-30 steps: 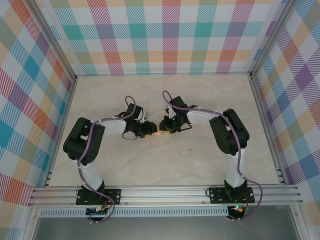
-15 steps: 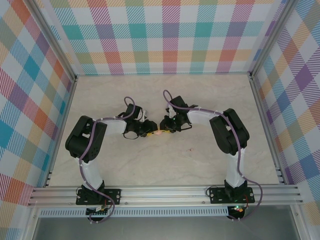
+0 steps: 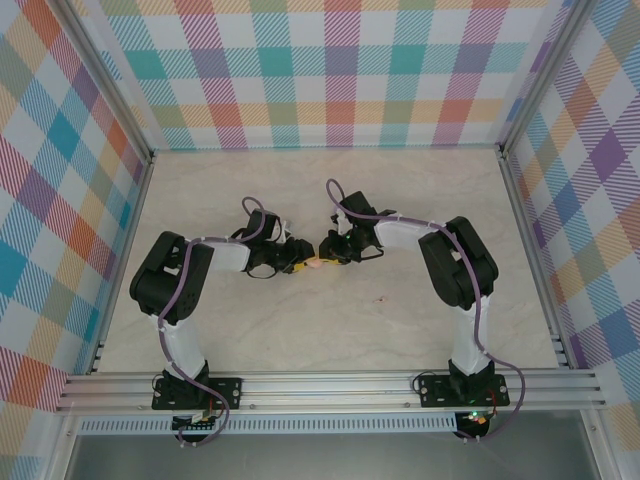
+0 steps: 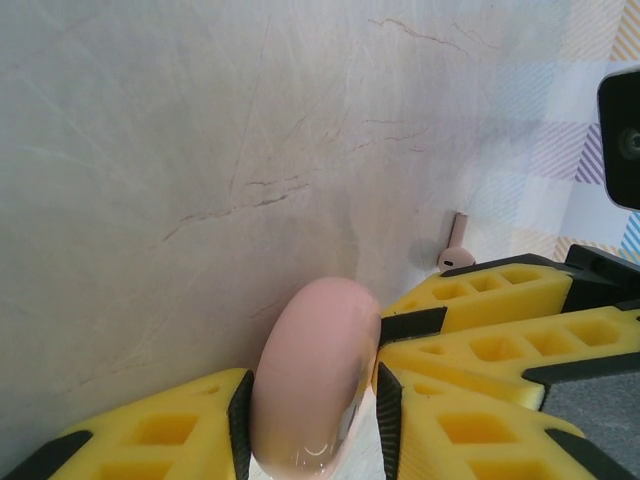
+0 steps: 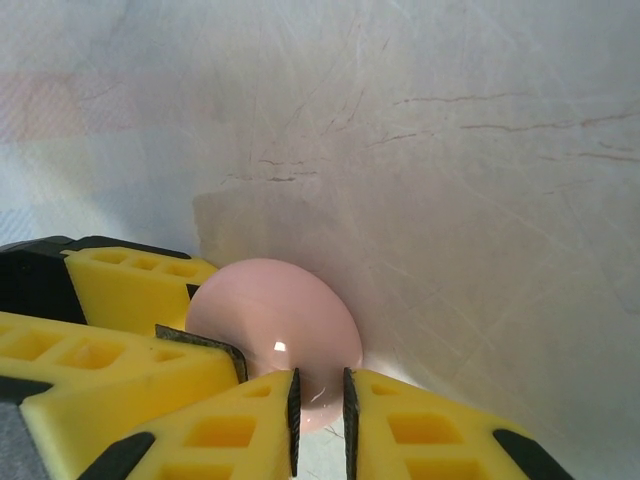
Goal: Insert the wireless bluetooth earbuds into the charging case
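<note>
Left gripper (image 4: 312,405) seemingly around charging case (image 4: 315,360)

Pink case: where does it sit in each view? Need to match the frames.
Top external: the pink case is a small speck mid-table, where the left hand and right hand meet.
Left wrist: pink case at bottom centre, clamped in the left hand.
Right wrist: pink case lower centre-left, just beyond the right hand's fingertips.
Shared landmark: the beige veined tabletop.
</note>
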Robot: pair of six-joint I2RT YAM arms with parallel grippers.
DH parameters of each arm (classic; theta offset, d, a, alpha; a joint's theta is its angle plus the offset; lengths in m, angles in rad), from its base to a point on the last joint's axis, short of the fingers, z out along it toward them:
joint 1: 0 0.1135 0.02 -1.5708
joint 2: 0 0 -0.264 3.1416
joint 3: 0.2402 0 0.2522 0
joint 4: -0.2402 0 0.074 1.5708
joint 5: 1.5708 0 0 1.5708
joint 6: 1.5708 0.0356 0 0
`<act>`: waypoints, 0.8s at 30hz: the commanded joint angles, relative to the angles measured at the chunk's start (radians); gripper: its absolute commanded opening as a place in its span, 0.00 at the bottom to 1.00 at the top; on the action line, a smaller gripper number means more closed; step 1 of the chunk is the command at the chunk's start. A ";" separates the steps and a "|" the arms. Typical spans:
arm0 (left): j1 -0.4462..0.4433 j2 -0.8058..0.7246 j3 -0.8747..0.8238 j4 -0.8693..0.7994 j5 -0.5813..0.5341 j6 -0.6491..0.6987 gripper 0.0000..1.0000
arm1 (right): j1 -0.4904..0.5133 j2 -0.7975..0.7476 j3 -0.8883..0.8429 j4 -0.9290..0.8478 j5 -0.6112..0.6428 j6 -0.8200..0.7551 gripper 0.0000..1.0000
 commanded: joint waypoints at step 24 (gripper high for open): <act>-0.007 0.015 -0.021 0.099 0.032 -0.039 0.20 | -0.014 0.001 -0.043 0.044 -0.046 0.026 0.24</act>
